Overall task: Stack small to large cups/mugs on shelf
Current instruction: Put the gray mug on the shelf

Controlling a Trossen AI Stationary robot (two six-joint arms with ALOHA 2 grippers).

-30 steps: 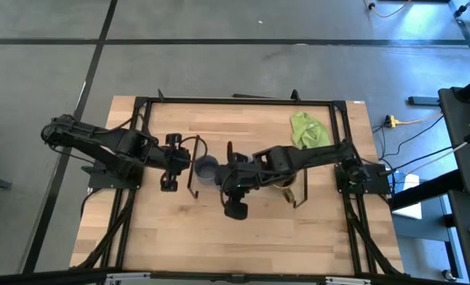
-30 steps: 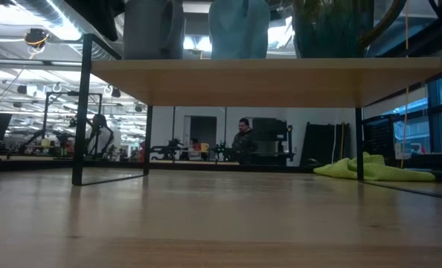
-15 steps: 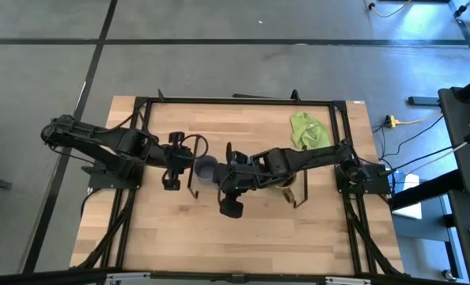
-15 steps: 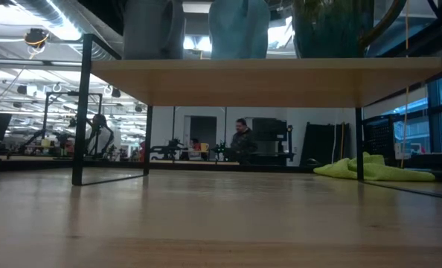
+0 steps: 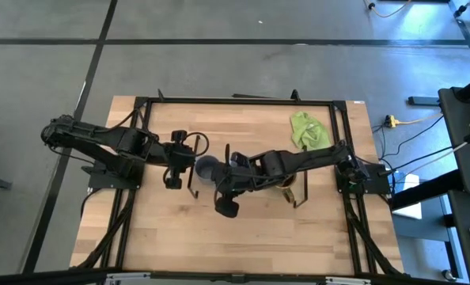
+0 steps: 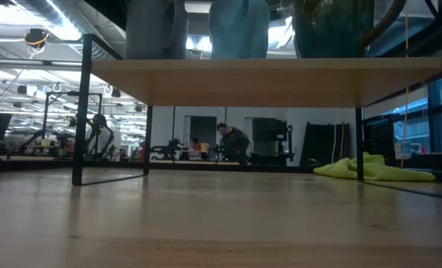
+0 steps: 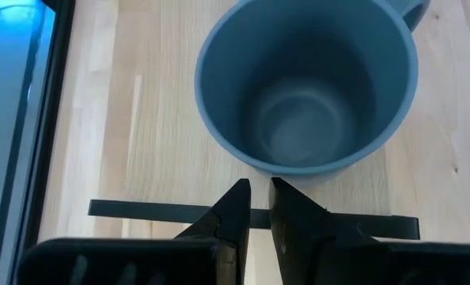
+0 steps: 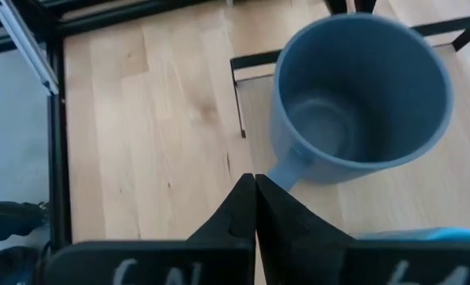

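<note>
The shelf [image 5: 251, 150] stands mid-table, and in the low view its board [image 6: 266, 78] carries three mugs in a row. They are the dark grey-blue mug [image 5: 206, 168] [image 6: 154, 30], the light blue mug [image 6: 239, 30] and the brown mug [image 5: 287, 188] [image 6: 332, 30]. My left gripper [image 5: 183, 162] [image 7: 260, 202] is slightly open just outside the shelf's left end frame, short of the grey-blue mug [image 7: 306, 87]. My right gripper [image 5: 219, 184] [image 8: 255, 186] is shut above the shelf, next to that mug's handle [image 8: 286, 170]. My right arm hides the light blue mug in the high view.
A lime-green cloth [image 5: 308, 129] [image 6: 373, 168] lies on the table toward the far right corner. The shelf's black end frame [image 7: 140, 210] runs in front of my left fingers. A person [image 6: 232, 141] is in the room beyond the table. Bare tabletop [image 5: 243, 245] lies near the front edge.
My right gripper has turned a little, almost in place, beside the grey-blue mug. My left gripper has edged right, toward the shelf's left end. The mugs have stayed put. The person in the room behind has walked to the left.
</note>
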